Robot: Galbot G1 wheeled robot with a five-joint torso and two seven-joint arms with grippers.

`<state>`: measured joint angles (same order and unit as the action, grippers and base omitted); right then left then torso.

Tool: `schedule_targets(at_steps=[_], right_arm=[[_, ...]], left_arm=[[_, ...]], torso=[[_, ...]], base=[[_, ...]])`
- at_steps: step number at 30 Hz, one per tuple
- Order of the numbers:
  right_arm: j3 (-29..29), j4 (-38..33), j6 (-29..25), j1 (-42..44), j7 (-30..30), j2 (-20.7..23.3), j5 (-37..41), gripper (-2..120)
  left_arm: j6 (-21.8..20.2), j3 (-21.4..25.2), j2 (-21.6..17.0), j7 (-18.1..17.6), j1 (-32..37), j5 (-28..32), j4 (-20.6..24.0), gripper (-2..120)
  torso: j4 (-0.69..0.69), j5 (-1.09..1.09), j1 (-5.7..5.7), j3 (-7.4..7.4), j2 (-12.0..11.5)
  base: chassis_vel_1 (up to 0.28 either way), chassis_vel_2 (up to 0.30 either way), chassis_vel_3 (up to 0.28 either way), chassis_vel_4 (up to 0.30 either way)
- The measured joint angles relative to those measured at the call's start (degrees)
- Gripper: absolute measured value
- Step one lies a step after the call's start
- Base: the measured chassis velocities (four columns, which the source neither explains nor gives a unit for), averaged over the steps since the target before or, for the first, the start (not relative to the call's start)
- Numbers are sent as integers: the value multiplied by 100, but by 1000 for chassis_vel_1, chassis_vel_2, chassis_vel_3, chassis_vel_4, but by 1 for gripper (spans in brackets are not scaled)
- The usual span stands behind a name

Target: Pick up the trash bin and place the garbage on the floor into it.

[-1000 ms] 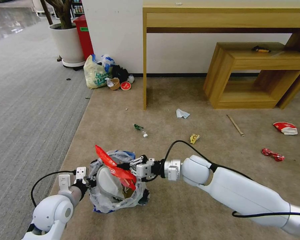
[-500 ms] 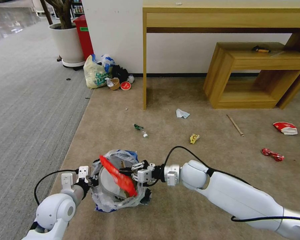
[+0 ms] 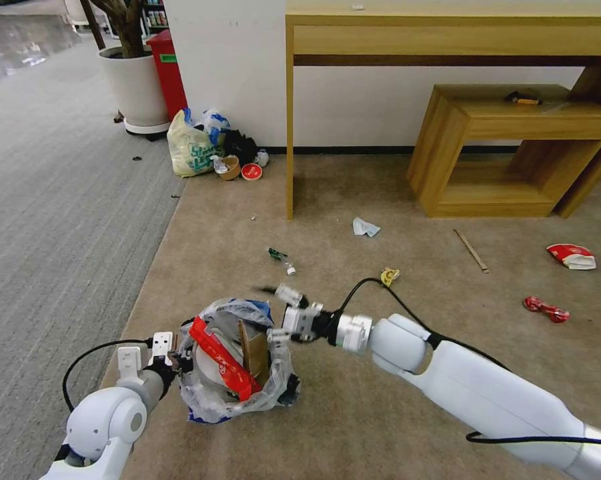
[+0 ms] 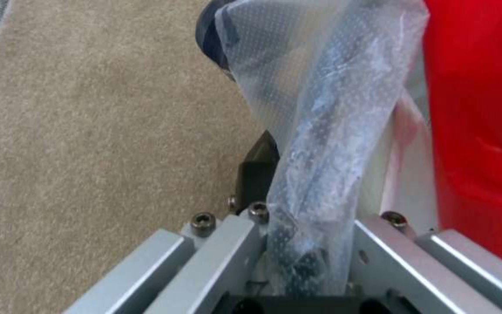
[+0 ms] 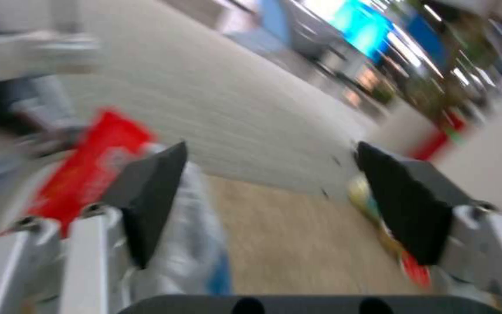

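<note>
The trash bin (image 3: 207, 400), a small dark bin lined with a crinkly clear bag, hangs low over the beige carpet floor (image 3: 353, 413). My left gripper (image 3: 175, 360) is shut on its near-left rim; in the left wrist view the bag-covered rim (image 4: 320, 165) runs between the fingers. A long red wrapper (image 3: 221, 360) and a piece of brown cardboard (image 3: 252, 352) lie inside it. My right gripper (image 3: 275, 313) is open and holds nothing, just beyond the bin's right rim. Garbage on the floor: a tissue (image 3: 365, 227), a wooden stick (image 3: 471, 251), a yellow scrap (image 3: 389, 276), a red wrapper (image 3: 546, 309), a red-white crumpled cup (image 3: 571, 256).
A wooden desk leg (image 3: 290, 133) and a low wooden shelf (image 3: 513, 153) stand against the far wall. A yellowish printed bag (image 3: 192, 152) with cups sits by the wall, near a white plant pot (image 3: 135, 87). Grey ribbed carpet (image 3: 53, 220) lies to the left.
The right gripper has let go of the long red wrapper, which now lies in the bin. It opened and drew back up and to the right of the rim.
</note>
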<state>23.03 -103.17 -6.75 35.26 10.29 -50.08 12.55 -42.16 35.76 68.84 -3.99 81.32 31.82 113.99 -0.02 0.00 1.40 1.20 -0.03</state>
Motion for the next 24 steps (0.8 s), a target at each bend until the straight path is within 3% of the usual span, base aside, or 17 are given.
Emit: schedule_targets(at_steps=[2, 6, 9, 17, 24], right_arm=[[-672, -97, 538, 501, -475, 6, 726, 95], [-1250, -104, 842, 960, -697, -52, 1117, 99], [-2275, -115, 1163, 1774, -945, -236, 1481, 100], [-3166, -215, 1370, 2716, -1343, -566, 1660, 100], [-4091, -317, 1358, 3710, -1281, -1153, 1090, 100]], left_arm=[[0, 65, 45, 17, 55, -5, 28, 0], [0, 105, 73, 28, 105, -11, 64, 0], [0, 206, 100, 80, 201, -27, 127, 0], [1, 327, 83, 126, 324, -35, 235, 0], [3, 494, 48, 216, 474, -71, 367, 0]], torso=[[1, 0, 0, 0, 0], [0, 0, 0, 0, 0], [-1, 1, 0, -1, 0], [1, 0, 0, 0, 0], [0, 0, 0, -1, 0]], base=[[0, 0, 0, 0], [0, 0, 0, 0], [0, 0, 0, 0], [0, 0, 0, 0], [0, 0, 0, 0]])
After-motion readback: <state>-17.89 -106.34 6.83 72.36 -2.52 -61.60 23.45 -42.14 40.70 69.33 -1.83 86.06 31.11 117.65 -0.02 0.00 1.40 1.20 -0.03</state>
